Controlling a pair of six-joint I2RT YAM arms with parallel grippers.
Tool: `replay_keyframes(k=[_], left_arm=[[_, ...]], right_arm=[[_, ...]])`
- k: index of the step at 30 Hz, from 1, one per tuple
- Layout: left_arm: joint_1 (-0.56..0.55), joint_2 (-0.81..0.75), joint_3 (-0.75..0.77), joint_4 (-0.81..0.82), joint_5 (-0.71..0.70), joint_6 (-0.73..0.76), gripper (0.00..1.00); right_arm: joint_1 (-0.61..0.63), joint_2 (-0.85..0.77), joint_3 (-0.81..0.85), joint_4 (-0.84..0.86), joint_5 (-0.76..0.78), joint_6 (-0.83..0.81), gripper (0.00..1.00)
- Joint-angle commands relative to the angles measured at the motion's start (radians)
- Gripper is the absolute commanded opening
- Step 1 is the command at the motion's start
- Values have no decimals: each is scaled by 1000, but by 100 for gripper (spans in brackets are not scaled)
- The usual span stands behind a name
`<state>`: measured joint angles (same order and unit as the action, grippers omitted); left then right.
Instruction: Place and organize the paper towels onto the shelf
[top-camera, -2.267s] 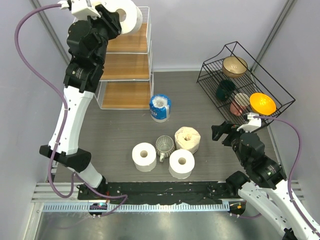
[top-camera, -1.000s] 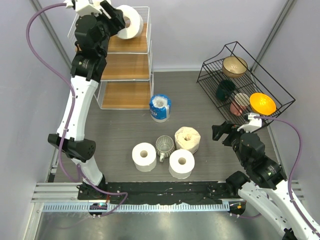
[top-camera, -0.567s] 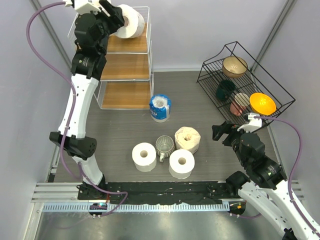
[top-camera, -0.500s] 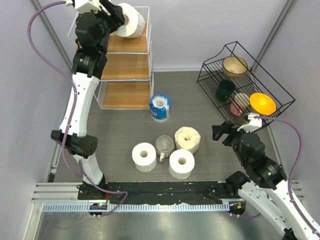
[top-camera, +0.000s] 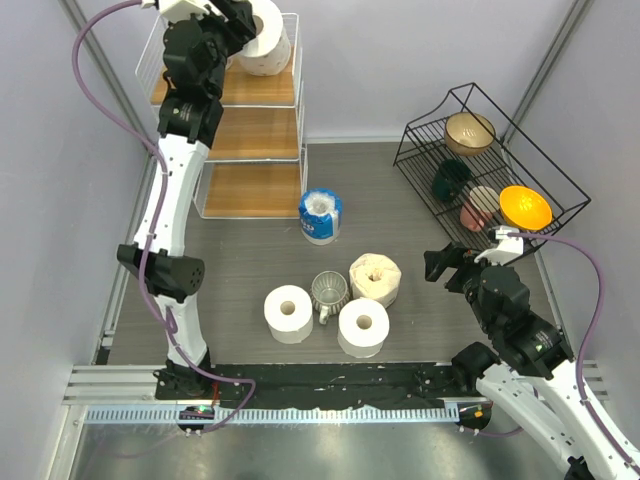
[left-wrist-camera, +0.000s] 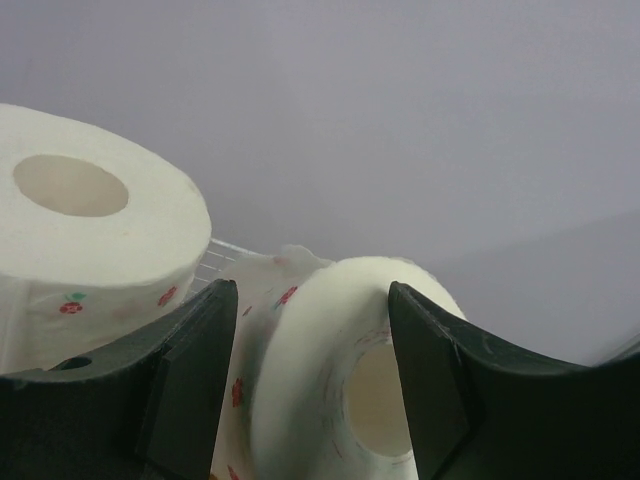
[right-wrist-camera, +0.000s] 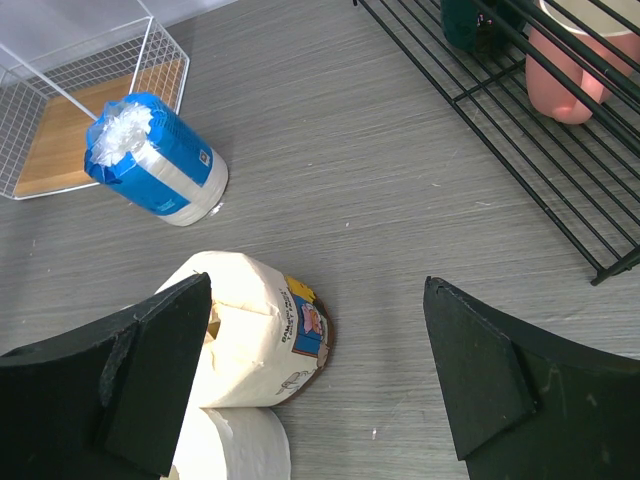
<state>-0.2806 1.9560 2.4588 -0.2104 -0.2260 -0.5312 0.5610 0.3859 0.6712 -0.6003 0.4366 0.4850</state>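
Note:
My left gripper (top-camera: 250, 18) is part open around a white paper towel roll with small red dots (left-wrist-camera: 320, 380), tilted on its side at the top tier of the white wire shelf (top-camera: 250, 133). A second red-dotted roll (left-wrist-camera: 90, 250) stands upright just left of it in the left wrist view. On the table lie a blue-wrapped roll (top-camera: 320, 215), a ragged cream roll (top-camera: 375, 278) and two plain white rolls (top-camera: 288, 313) (top-camera: 363, 326). My right gripper (right-wrist-camera: 315, 340) hangs open above the table, right of the cream roll (right-wrist-camera: 250, 340), holding nothing.
A clear glass mug (top-camera: 329, 292) stands between the white rolls and the cream one. A black wire rack (top-camera: 480, 160) with bowls and cups fills the back right. The shelf's middle and bottom boards are bare.
My left arm has carried the red-dotted roll farther back over the shelf's top tier, straightening as it went. The right arm and the rolls on the table have not moved.

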Motion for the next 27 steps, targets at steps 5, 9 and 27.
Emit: replay_keyframes(k=[5, 9, 27], left_arm=[[21, 41, 34, 183, 30, -55, 66], [32, 27, -32, 322, 59, -78, 66], [72, -590, -535, 352, 189, 22, 76]], right_arm=[[4, 2, 27, 14, 21, 7, 92], [4, 13, 22, 19, 21, 7, 92], [5, 71, 62, 92, 15, 15, 91]])
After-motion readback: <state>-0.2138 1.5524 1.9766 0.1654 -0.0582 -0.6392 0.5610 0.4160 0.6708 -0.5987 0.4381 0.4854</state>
